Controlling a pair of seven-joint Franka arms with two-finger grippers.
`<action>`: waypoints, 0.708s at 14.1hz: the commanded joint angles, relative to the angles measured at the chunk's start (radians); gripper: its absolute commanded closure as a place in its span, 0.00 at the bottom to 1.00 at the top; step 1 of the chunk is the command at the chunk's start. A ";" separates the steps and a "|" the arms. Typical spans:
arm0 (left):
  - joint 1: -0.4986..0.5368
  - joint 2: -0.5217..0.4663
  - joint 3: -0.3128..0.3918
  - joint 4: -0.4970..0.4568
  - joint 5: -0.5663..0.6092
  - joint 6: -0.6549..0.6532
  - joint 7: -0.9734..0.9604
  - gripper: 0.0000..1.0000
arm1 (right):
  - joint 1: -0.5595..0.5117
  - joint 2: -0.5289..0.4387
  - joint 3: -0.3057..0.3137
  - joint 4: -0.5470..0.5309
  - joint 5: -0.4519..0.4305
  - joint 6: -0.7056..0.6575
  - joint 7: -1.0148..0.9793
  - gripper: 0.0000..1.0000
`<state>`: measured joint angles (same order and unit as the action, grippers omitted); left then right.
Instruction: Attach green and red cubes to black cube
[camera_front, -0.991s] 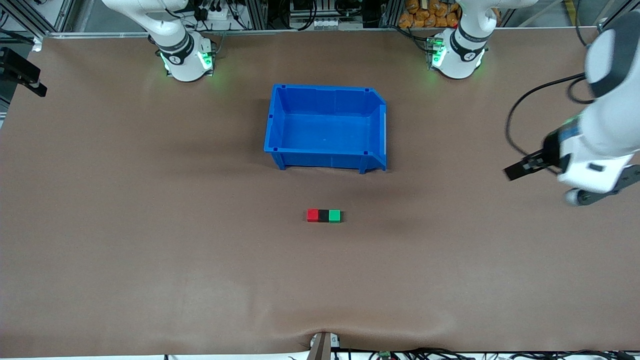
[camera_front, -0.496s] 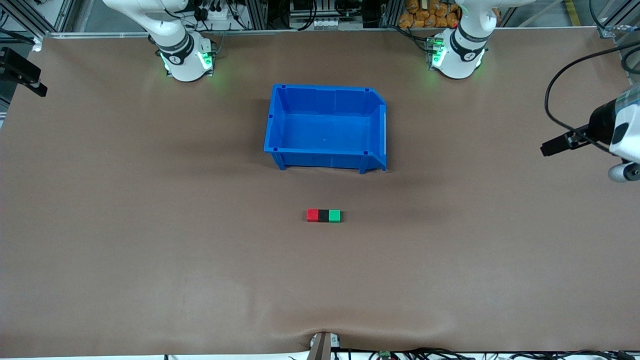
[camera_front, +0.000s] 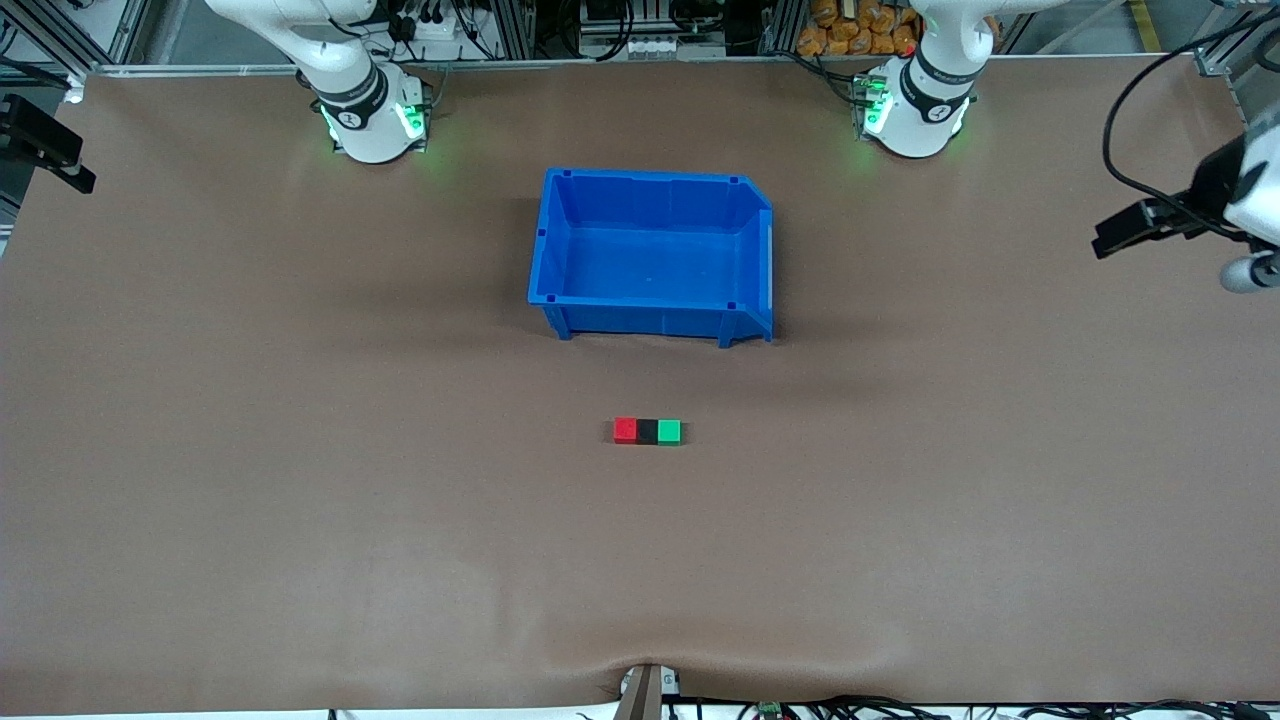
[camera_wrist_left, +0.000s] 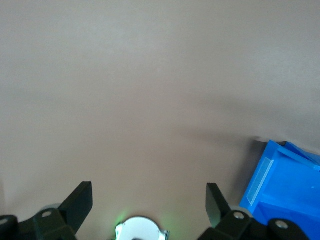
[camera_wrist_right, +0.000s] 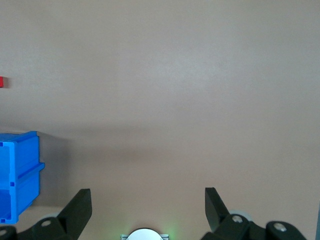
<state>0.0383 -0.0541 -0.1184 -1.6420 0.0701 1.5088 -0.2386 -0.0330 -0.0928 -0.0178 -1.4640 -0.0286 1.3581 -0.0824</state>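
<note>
Front view, read from its left edge across: the right arm's base stood at the upper left of the frame with its gripper in view at the left edge, the blue bin sat empty in the upper middle, and just below the centre the three cubes lay in one row on the brown table, the red cube touching the black cube and the green cube touching it on its other face. That tight, straight line suggests the joining was already done, which would explain why neither arm was near it. Further along the top stood the left arm's base, and at the frame's right edge part of that arm's wrist hung over bare table, well apart from the cubes, most likely drawn aside so as not to disturb them. In the left wrist view the left gripper showed its jaws spread wide with nothing between them, over plain table with a corner of the bin at the lower right of the frame. In the right wrist view the right gripper was likewise wide open and empty, the bin at the lower left of its frame and a sliver of the red cube at the left edge. The right arm appeared to be waiting.
</note>
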 joint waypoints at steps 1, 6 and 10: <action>-0.041 -0.093 0.005 -0.130 -0.013 0.076 0.018 0.00 | -0.028 0.010 0.024 0.017 -0.002 -0.014 0.010 0.00; -0.120 -0.130 0.059 -0.116 -0.015 0.048 0.045 0.00 | -0.028 0.010 0.024 0.017 -0.001 -0.016 0.010 0.00; -0.109 -0.141 0.060 -0.084 -0.065 -0.016 0.070 0.00 | -0.030 0.010 0.024 0.017 -0.001 -0.016 0.009 0.00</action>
<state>-0.0735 -0.1755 -0.0648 -1.7333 0.0336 1.5190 -0.1921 -0.0341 -0.0918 -0.0175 -1.4640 -0.0286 1.3547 -0.0824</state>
